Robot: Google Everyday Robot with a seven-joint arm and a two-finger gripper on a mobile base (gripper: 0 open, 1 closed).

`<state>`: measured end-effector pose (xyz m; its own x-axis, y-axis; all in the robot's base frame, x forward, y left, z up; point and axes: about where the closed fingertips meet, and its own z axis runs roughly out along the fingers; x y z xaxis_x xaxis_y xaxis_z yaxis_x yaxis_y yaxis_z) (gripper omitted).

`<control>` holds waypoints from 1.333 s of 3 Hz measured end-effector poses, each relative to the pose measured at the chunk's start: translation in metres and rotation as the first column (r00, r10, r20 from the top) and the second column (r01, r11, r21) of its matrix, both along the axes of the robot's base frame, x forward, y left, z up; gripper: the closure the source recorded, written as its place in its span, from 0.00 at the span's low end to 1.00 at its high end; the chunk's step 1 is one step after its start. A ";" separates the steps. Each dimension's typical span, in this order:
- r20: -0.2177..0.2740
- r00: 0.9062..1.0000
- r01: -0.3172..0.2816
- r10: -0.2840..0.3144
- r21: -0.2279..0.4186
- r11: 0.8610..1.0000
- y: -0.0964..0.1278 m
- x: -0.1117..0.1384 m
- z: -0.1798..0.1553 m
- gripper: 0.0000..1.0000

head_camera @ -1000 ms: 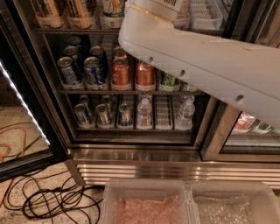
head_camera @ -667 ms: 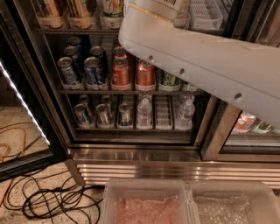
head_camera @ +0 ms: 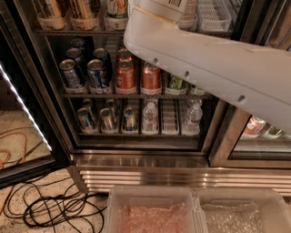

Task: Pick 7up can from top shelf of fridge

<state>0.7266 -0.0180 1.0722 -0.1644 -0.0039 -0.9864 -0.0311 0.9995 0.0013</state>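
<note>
view: one camera, facing the open fridge
arm: white, crosses from the right edge to top centre, hiding part of the racks
gripper: out of frame, past the top edge where the arm leads; spread or pressed together, cannot tell
7up can: likely the white can with green print, cropped at the top edge, on the top shelf, just left of the arm
neighbours: tan bottles close on its left
step: reaching in, grasp not confirmed
next: centre on the can, clear the bottles, pinch, pull straight out
floor: cables, bins
</note>
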 end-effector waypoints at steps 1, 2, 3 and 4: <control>0.029 1.000 0.009 -0.008 -0.020 1.000 -0.001 0.017 0.003 0.35; 0.063 0.998 0.025 -0.023 -0.040 0.999 -0.007 0.034 0.008 0.34; 0.082 0.996 0.041 -0.036 -0.057 0.998 -0.012 0.044 0.010 0.34; 0.101 0.994 0.057 -0.050 -0.071 0.996 -0.017 0.052 0.013 0.48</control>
<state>0.7784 -0.0352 1.0848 -0.0677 -0.0711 -0.9952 0.0264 0.9970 -0.0730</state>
